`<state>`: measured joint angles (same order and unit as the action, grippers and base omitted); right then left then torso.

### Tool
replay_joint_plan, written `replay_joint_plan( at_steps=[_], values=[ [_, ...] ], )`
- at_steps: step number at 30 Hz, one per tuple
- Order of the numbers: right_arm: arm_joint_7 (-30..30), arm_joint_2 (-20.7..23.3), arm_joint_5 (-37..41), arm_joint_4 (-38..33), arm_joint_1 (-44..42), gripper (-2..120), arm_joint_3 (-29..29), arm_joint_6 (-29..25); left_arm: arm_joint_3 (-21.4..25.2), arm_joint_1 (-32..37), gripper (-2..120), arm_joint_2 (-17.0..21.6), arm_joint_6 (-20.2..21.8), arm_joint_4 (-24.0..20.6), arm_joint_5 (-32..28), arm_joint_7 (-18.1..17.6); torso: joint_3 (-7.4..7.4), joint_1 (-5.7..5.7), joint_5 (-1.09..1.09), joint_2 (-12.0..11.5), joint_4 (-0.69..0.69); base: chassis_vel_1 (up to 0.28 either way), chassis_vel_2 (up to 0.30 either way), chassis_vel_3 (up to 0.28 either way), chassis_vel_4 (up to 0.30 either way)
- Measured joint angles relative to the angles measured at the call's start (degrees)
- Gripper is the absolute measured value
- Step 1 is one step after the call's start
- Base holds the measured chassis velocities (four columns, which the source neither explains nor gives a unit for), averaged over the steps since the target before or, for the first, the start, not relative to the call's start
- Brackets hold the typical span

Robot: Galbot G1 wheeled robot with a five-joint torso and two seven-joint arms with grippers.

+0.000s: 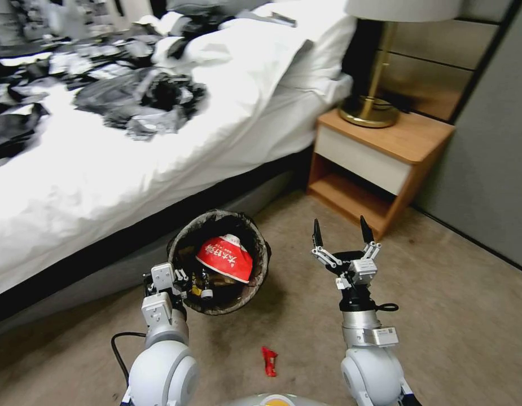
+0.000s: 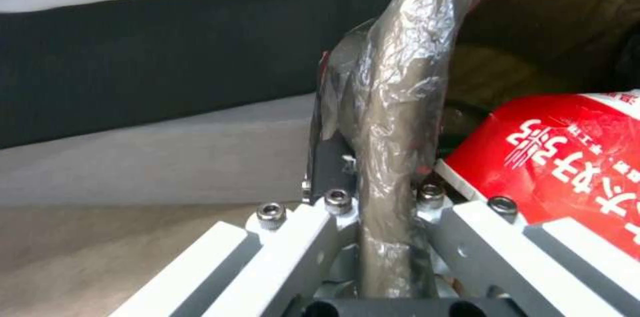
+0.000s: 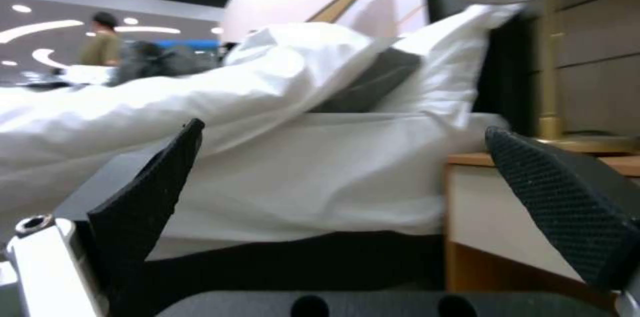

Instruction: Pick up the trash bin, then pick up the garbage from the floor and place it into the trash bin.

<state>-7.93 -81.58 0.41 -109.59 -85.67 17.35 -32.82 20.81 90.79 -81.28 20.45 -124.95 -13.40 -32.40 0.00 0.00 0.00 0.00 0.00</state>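
The left gripper [image 1: 184,279] has its jaws clamped on the liner-covered rim of the small round dark plastic trash bin [image 1: 259,265], at its eight o'clock, beside the bed [image 1: 102,186]. The right gripper [image 1: 342,232] hangs above the floor with jaws apart. Best keep the bin level while reaching for the small red wrapper [image 1: 268,361] at six o'clock.

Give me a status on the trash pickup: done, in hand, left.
Done: the trash bin already holds a red-and-white packet. In hand: the left gripper is clamped on the bin's bag-lined rim, jaws shut on it. Left: a small red wrapper lies on the floor in front of the robot. The right gripper hangs beside the bin, jaws open, holding nothing.
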Motion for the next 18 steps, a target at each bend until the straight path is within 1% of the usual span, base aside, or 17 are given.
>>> replay_joint_plan(
  at_steps=[7,11,18],
  values=[
    [0.38,-0.04,-0.03,0.05,0.05,100,-0.24,-0.04,-0.01,-0.20,0,0.01,-0.59,0.13,0.40,0.00,0.00,-0.01,0.00,0.00,0.00,0.116,0.133,0.124,0.121],
    [0.48,-0.10,-0.05,0.00,0.07,100,-0.40,0.03,-0.14,-0.30,0,0.02,-0.76,0.49,0.54,0.00,0.00,0.00,0.00,0.00,0.02,0.092,0.075,0.090,0.085],
    [0.57,-0.07,-0.05,-0.26,0.24,100,-0.40,0.34,-0.44,-0.45,0,0.09,-0.78,0.64,0.48,0.04,0.00,0.00,0.00,0.00,-0.02,0.020,0.008,0.012,0.013]
  ],
)
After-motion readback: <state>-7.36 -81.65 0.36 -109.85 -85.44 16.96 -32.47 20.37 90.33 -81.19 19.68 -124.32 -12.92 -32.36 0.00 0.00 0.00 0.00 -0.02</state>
